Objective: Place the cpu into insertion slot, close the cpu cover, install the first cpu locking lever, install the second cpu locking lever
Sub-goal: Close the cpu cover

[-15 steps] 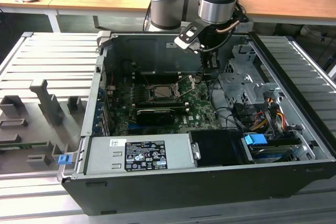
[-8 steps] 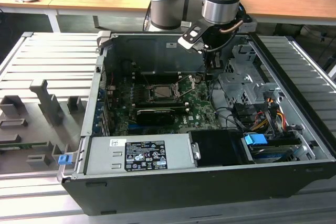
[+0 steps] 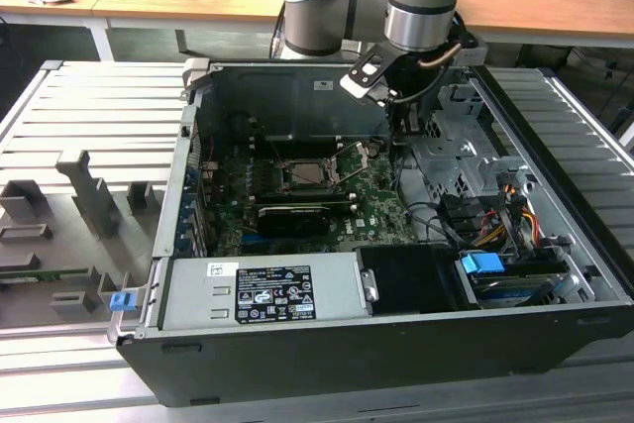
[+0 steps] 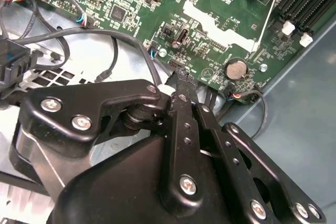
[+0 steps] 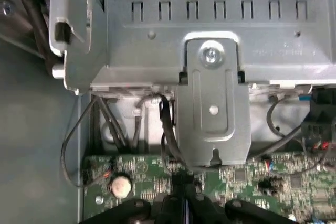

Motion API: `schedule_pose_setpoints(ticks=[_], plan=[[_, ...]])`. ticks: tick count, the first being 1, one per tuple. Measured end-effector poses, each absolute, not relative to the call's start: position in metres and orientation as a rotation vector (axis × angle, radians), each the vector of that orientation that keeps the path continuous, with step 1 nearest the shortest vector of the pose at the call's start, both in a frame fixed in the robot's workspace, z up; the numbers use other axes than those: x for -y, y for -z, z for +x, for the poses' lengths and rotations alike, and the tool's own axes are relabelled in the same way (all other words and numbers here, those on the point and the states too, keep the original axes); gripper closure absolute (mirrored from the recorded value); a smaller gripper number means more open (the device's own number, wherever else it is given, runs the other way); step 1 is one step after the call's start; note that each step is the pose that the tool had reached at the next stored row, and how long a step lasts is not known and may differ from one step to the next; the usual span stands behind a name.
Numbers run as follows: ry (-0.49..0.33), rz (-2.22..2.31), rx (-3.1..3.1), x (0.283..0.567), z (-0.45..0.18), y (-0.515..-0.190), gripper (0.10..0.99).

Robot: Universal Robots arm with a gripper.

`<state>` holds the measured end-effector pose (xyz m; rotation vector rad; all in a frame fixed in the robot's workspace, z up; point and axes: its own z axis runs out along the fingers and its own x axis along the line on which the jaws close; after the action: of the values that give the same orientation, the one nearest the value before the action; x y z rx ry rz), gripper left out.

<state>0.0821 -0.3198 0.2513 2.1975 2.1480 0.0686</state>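
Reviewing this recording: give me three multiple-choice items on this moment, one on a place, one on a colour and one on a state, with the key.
1. Where is the gripper?
A. over the grey tray outside the case
B. inside the computer case, to the exterior view's right of the insertion slot
C. above the power supply

2. What colour is the circuit board around the slot?
A. blue
B. red
C. green

3. The gripper's fingers are:
A. shut, tips together
B. spread wide
C. half open

Key:
1. B, the exterior view shows it inside the case walls, right of the slot.
2. C, the board is green.
3. A, the tips meet in both wrist views.
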Motion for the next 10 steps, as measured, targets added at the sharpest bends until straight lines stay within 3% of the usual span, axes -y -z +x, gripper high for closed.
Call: schedule_pose_setpoints(ticks=[10], plan=[[-0.069, 2.197, -2.148, 0.3197, 0.0736, -0.2466, 0.98]])
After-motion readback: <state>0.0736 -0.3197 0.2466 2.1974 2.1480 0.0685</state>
